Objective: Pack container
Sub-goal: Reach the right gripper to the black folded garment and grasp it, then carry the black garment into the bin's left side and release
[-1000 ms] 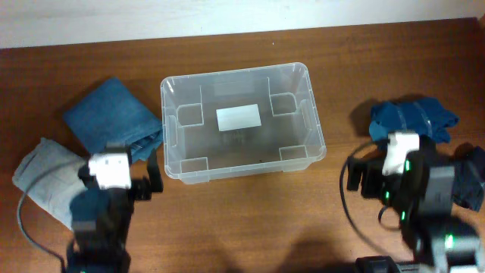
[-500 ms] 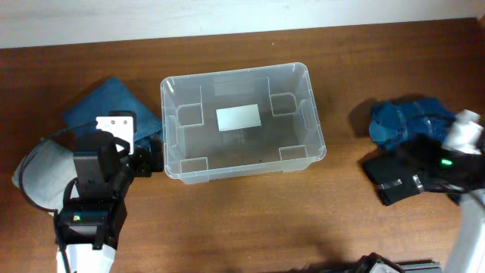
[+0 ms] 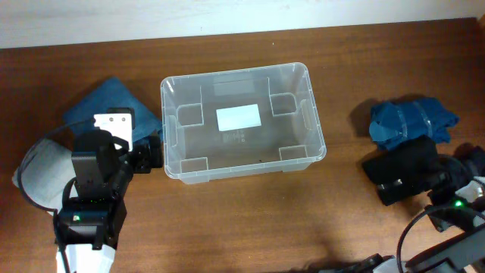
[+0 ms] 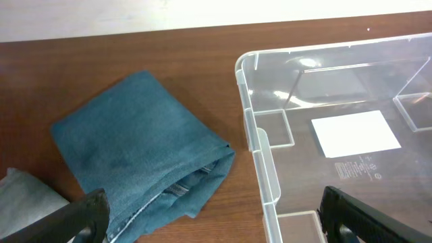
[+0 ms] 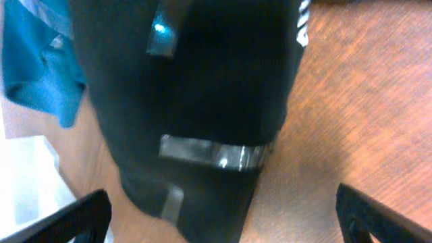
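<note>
Dim warm light; right wrist view blurred; overhead soft.

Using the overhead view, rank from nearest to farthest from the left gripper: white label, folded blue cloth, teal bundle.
1. Folded blue cloth, beside the left gripper.
2. White label, inside the container, centre.
3. Teal bundle, far right.

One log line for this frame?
container empty | left gripper open, near blue folded cloth | right gripper open, over black garment

Clear container [image 3: 241, 153], blue cloth [image 4: 135, 155], silver-striped black garment [image 5: 196, 81]
</note>
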`<state>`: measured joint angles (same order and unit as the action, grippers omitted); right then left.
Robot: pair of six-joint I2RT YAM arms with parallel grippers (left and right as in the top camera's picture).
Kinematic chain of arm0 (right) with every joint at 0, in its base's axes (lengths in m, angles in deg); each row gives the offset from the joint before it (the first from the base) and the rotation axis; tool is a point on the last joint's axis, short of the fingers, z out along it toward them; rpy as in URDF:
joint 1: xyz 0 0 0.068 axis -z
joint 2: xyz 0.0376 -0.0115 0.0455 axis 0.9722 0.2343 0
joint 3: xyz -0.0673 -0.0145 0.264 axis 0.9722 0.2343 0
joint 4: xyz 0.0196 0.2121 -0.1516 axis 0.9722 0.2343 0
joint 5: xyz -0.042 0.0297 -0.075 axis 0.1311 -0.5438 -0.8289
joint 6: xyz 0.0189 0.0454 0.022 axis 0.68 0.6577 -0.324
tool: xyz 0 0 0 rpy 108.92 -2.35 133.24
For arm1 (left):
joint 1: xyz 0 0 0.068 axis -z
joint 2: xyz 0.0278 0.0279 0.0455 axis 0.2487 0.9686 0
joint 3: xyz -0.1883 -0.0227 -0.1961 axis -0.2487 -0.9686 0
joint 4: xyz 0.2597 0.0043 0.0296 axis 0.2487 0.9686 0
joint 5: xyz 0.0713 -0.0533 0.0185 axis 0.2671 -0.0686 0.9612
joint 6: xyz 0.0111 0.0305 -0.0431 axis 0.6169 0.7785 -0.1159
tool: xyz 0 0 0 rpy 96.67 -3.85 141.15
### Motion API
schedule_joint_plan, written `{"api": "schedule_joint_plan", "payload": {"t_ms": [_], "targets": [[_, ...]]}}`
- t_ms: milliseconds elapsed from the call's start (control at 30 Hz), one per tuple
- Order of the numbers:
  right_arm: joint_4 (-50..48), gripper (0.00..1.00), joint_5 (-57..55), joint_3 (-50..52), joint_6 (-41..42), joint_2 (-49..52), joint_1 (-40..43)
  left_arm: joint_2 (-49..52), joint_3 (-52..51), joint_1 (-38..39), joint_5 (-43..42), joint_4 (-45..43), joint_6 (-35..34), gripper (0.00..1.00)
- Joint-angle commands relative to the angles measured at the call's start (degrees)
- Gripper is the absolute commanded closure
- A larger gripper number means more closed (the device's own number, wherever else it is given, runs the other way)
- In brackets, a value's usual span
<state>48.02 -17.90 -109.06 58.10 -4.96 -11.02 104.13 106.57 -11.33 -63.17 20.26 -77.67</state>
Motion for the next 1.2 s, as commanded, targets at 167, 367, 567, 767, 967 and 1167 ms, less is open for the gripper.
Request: {"api": "schedule_joint_plan", "payload": {"t_ms": [167, 367, 567, 767, 967, 1167], "targets": [[-16.2, 0.01, 7.7, 9.1, 0.9, 4.3, -1.2, 0.1, 1.5, 0.2, 0.8, -0.3, -0.8, 0.01], [-20.7, 0.45, 7.7, 9.1, 0.9, 7.1, -6.3, 0.1, 1.5, 0.2, 0.8, -0.3, -0.7, 0.01], [-21.2, 0.75, 7.7, 9.1, 1.8, 7.2, -7.7, 0.1, 1.5, 0.2, 0.8, -0.3, -0.8, 0.01], [-17.2, 0.96, 11.5, 8.0, 4.1, 6.4, -7.7, 0.1, 1.5, 0.2, 0.8, -0.3, -0.8, 0.01], [-3.8, 0.96, 16.3, 0.2, -0.1, -1.6, -7.7, 0.1, 1.5, 0.2, 0.8, -0.3, -0.8, 0.01], [11.1, 0.96, 15.5, -13.1, -5.2, -13.0, -11.9, 0.2, 1.5, 0.2, 0.8, -0.3, -0.7, 0.0]]}}
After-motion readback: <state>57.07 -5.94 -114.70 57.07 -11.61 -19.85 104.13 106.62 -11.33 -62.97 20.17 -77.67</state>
